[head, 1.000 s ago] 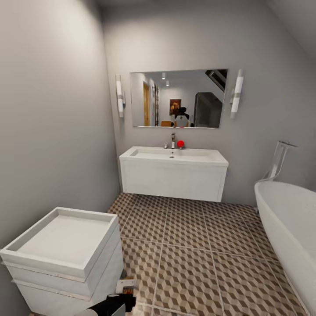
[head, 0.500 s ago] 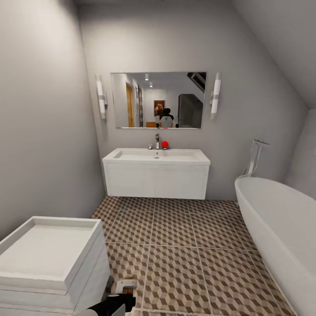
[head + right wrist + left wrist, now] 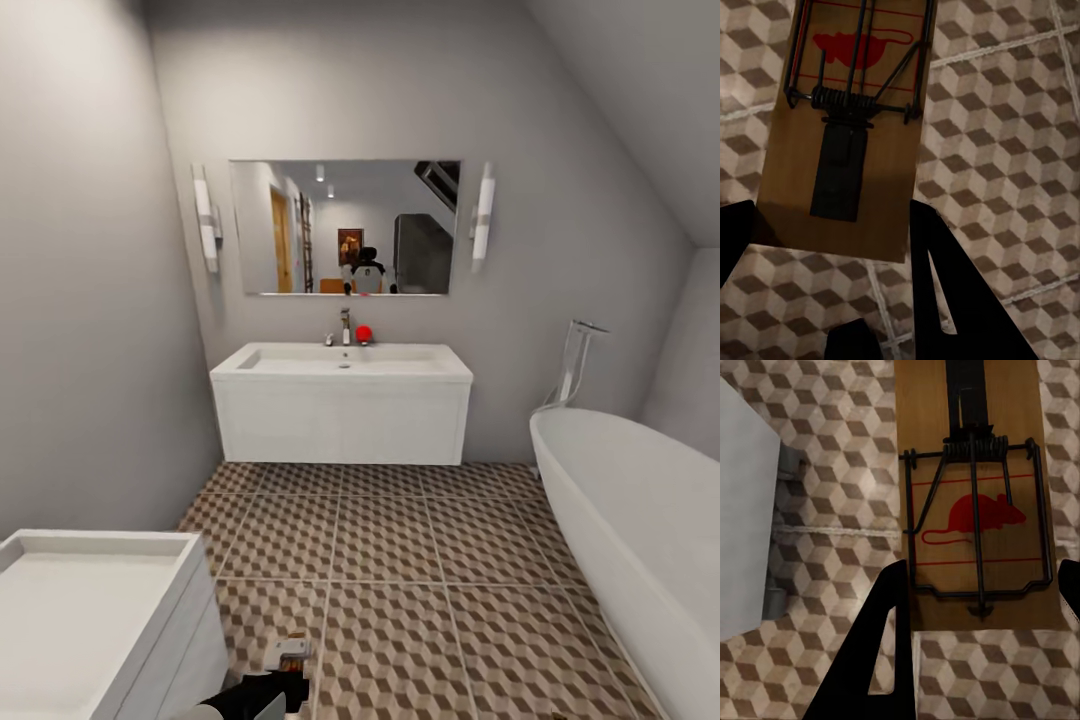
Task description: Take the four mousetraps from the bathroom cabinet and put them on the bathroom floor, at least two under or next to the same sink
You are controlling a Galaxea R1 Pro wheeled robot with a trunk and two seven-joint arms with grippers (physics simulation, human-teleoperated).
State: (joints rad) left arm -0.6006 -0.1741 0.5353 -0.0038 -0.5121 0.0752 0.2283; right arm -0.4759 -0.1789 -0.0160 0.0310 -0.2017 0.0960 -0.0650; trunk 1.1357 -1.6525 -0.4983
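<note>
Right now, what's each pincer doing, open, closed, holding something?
Left pincer: closed on a mousetrap, held over the bathroom floor.
Right pincer: closed on another mousetrap.

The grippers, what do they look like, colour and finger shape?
Both have black fingers. In its wrist view the left gripper shows a flat, wedge-shaped black finger with a triangular cut-out. The right gripper has the same kind of finger, cut-out included. In the head view a black gripper body with a pale grey part shows at the bottom edge.
</note>
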